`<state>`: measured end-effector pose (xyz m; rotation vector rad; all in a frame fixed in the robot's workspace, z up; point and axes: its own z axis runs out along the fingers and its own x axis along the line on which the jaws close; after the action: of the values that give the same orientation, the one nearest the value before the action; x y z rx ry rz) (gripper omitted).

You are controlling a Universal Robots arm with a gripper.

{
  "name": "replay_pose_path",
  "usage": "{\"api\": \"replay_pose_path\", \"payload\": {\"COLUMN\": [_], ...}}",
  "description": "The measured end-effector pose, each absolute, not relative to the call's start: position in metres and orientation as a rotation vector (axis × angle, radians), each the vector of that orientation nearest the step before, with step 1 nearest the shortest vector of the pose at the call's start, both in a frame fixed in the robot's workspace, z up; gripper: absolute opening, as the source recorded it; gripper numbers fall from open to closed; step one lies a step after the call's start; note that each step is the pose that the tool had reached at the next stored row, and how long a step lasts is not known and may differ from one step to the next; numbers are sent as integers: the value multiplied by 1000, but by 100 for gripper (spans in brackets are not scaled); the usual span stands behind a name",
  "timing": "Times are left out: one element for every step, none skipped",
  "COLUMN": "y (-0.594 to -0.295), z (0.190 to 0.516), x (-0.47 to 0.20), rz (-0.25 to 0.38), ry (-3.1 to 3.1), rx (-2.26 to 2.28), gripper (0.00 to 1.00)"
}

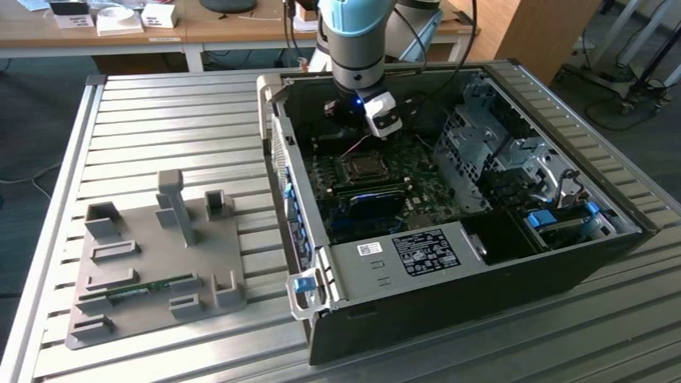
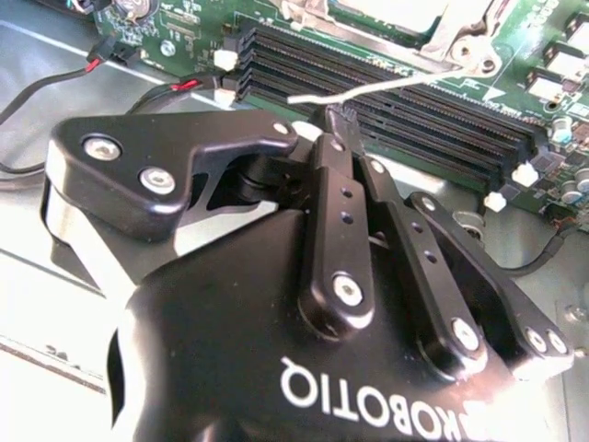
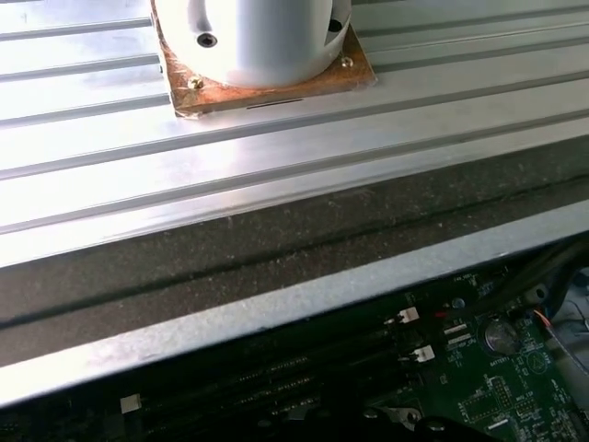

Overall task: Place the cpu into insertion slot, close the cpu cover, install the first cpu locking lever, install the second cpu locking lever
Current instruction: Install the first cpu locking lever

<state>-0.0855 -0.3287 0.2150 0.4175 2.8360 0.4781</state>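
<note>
In the second wrist view my gripper is shut, its black fingertips pressed together over the long black memory slots. A thin silvery locking lever runs just past the tips; I cannot tell if they touch it. Beyond it lies the cpu cover, flat on the insertion slot, with a grey surface in its window that looks like the cpu. In the exterior view the arm's wrist hangs inside the open computer case, just behind the insertion slot.
The case walls close in around the green motherboard, with a drive cage on the exterior view's right. A grey fixture plate holding a memory stick lies on the slatted table. The arm's base stands beside the case.
</note>
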Motion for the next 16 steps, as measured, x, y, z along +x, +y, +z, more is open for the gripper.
{"api": "replay_pose_path", "payload": {"y": [-329,-329,-328,-328,-328,-328,-328,-329,-328,-328,-329,-329,-329,-329,-331,-332], "z": [215,215,215,215,215,215,215,216,219,222,224,225,225,226,226,226], "x": [-86,-87,-87,-87,-88,-88,-88,-88,-88,-88,-88,-88,-88,-88,-88,-88], "rz": [483,492,503,507,508,508,508,508,508,509,509,509,509,509,509,509], "ry": [2835,2834,2833,2832,2832,2832,2832,2832,2832,2832,2832,2832,2832,2832,2832,2832], "rx": [418,419,420,421,421,421,421,421,421,421,421,421,421,421,421,421], "gripper": [11,11,11,11,11,11,11,11,11,11,11,11,11,11,11,11]}}
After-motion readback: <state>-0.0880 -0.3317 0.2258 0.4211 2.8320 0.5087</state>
